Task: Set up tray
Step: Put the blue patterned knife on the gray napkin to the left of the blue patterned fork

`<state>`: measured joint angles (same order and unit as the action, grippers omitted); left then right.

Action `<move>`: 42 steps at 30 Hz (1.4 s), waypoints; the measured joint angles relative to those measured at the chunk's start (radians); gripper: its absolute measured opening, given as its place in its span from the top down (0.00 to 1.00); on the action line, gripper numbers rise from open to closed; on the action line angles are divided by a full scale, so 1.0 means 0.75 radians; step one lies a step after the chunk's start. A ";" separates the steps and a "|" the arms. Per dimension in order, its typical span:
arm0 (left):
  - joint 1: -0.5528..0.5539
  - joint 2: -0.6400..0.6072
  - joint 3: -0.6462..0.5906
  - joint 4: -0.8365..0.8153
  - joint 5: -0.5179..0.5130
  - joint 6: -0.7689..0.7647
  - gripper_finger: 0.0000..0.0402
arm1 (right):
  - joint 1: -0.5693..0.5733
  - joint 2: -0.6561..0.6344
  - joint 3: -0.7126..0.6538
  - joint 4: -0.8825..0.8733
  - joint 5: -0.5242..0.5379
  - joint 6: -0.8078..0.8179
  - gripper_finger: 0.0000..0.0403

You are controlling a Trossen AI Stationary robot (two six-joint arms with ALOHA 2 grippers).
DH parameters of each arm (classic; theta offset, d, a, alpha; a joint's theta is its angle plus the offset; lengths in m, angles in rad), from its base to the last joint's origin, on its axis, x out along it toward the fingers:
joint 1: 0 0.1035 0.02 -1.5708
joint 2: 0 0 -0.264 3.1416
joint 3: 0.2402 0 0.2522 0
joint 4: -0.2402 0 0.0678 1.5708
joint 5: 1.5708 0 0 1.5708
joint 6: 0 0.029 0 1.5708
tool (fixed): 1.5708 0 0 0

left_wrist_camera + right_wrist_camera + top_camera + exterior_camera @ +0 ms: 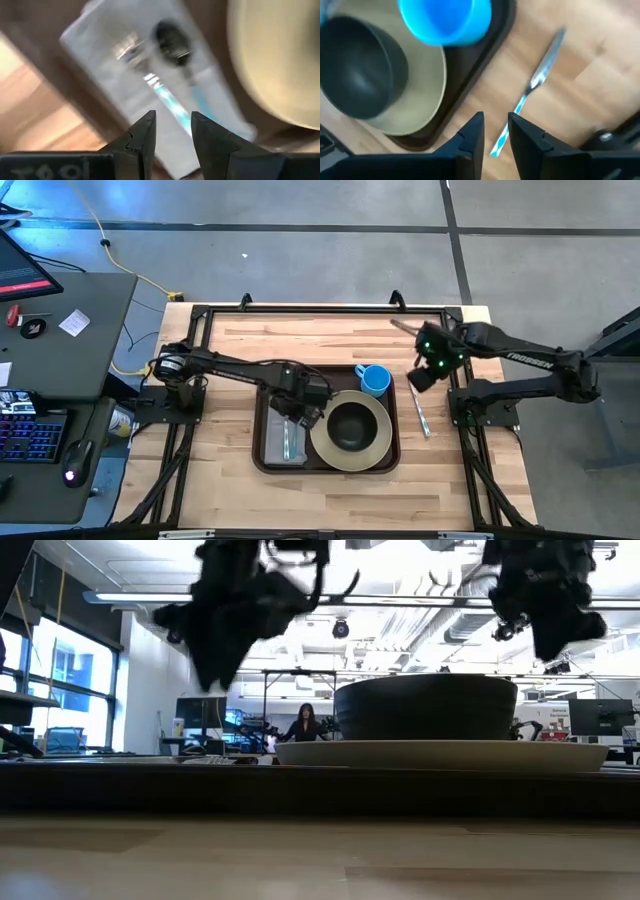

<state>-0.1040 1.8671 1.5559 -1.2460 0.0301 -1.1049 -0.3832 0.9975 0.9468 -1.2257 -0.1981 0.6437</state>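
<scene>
The left gripper [171, 135] hangs with its fingers a little apart, holding nothing, above the flat grey napkin [285, 442] with cutlery on it. This lies in the large dark brown plastic tray [327, 469] at the table's middle. The right gripper [495, 131], also slightly spread and empty, hovers over a knife with a blue-striped handle [529, 90] on the wooden table [235, 345], beside the tray.

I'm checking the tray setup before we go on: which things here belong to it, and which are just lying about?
Part of the job:
tray
plate with bowl on it
blue cup, in the tray
napkin with fork and spoon
knife, on the table beside the tray

Lying about:
keyboard, mouse and papers on the side desk
yellow cable
</scene>
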 joint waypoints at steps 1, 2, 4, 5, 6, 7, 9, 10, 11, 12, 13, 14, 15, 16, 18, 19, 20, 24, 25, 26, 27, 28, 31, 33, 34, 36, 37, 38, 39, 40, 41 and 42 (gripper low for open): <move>0.000 0.000 0.035 0.011 -0.012 0.037 0.61 | 0.005 -0.004 -0.044 0.016 -0.026 0.014 0.79; -0.001 0.000 0.073 0.032 -0.021 0.075 0.61 | 0.009 -0.007 -0.092 0.029 -0.042 0.031 0.78; -0.001 0.000 0.149 0.078 -0.056 0.151 0.61 | 0.019 -0.021 -0.196 0.041 -0.055 0.068 0.74; -0.001 0.000 0.191 0.098 -0.077 0.186 0.61 | 0.026 -0.032 -0.250 0.051 -0.063 0.085 0.72; -0.001 0.000 0.232 0.111 -0.103 0.222 0.61 | 0.034 -0.049 -0.299 0.067 -0.071 0.104 0.70; -0.001 -0.001 0.273 0.124 -0.135 0.256 0.61 | 0.042 -0.067 -0.343 0.086 -0.077 0.127 0.68; -0.001 -0.001 0.350 0.142 -0.210 0.329 0.61 | 0.060 -0.111 -0.417 0.115 -0.072 0.186 0.64; -0.001 -0.002 0.383 0.150 -0.256 0.372 0.61 | 0.068 -0.133 -0.445 0.140 -0.055 0.208 0.61; -0.001 -0.003 0.409 0.164 -0.294 0.419 0.61 | 0.077 -0.156 -0.467 0.182 -0.050 0.244 0.59; -0.001 -0.008 0.424 0.189 -0.322 0.478 0.61 | 0.087 -0.181 -0.489 0.212 -0.053 0.287 0.57; 0.003 -0.022 0.425 0.223 -0.331 0.543 0.61 | 0.100 -0.198 -0.499 0.245 -0.049 0.327 0.55; 0.015 -0.033 0.424 0.253 -0.329 0.606 0.61 | 0.114 -0.213 -0.513 0.280 -0.049 0.375 0.53; 0.025 -0.039 0.422 0.294 -0.317 0.664 0.61 | 0.134 -0.223 -0.522 0.303 -0.036 0.425 0.52; 0.039 -0.049 0.422 0.313 -0.297 0.717 0.61 | 0.156 -0.230 -0.530 0.315 -0.009 0.469 0.51; 0.078 -0.061 0.418 0.277 -0.270 0.832 0.61 | 0.210 -0.230 -0.545 0.331 0.050 0.548 0.50; 0.096 -0.063 0.418 0.281 -0.256 0.875 0.61 | 0.243 -0.229 -0.549 0.340 0.082 0.588 0.50; 0.118 -0.071 0.419 0.274 -0.249 0.905 0.61 | 0.278 -0.225 -0.552 0.350 0.108 0.628 0.51; 0.186 -0.154 0.418 0.225 -0.217 1.031 0.61 | 0.416 -0.173 -0.552 0.399 0.182 0.773 0.55; 0.199 -0.186 0.402 0.221 -0.217 1.057 0.61 | 0.450 -0.150 -0.552 0.398 0.191 0.800 0.56; 0.210 -0.218 0.376 0.220 -0.206 1.081 0.61 | 0.486 -0.127 -0.552 0.383 0.199 0.826 0.57; 0.212 -0.255 0.339 0.257 -0.192 1.096 0.61 | 0.519 -0.104 -0.552 0.372 0.199 0.847 0.58; 0.215 -0.293 0.294 0.312 -0.181 1.107 0.61 | 0.553 -0.074 -0.552 0.371 0.198 0.868 0.59; 0.244 -0.434 0.107 0.445 -0.109 1.121 0.61 | 0.643 0.006 -0.552 0.368 0.194 0.932 0.60; 0.248 -0.527 -0.031 0.583 -0.046 1.104 0.61 | 0.682 0.057 -0.552 0.381 0.188 0.988 0.61; 0.248 -0.571 -0.098 0.628 -0.030 1.087 0.61 | 0.697 0.079 -0.552 0.394 0.187 1.009 0.61; 0.243 -0.651 -0.213 0.720 -0.012 1.053 0.61 | 0.718 0.122 -0.552 0.416 0.187 1.043 0.61; 0.242 -0.688 -0.258 0.756 -0.004 1.036 0.61 | 0.725 0.142 -0.552 0.425 0.186 1.055 0.61; 0.242 -0.719 -0.294 0.781 0.015 1.016 0.61 | 0.730 0.159 -0.552 0.437 0.185 1.059 0.61; 0.242 -0.748 -0.319 0.807 0.025 1.005 0.61 | 0.733 0.174 -0.552 0.445 0.183 1.061 0.61; 0.242 -0.772 -0.337 0.821 0.035 0.989 0.61 | 0.734 0.190 -0.552 0.455 0.182 1.061 0.62; 0.242 -0.788 -0.348 0.820 0.040 0.981 0.61 | 0.734 0.205 -0.552 0.468 0.183 1.057 0.62; 0.242 -0.800 -0.349 0.819 0.040 0.979 0.61 | 0.734 0.218 -0.553 0.482 0.188 1.056 0.63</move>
<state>0.0776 1.2672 1.2939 -0.6319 0.0602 -0.3706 0.1673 1.1609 0.5322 -0.8643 -0.0570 1.4356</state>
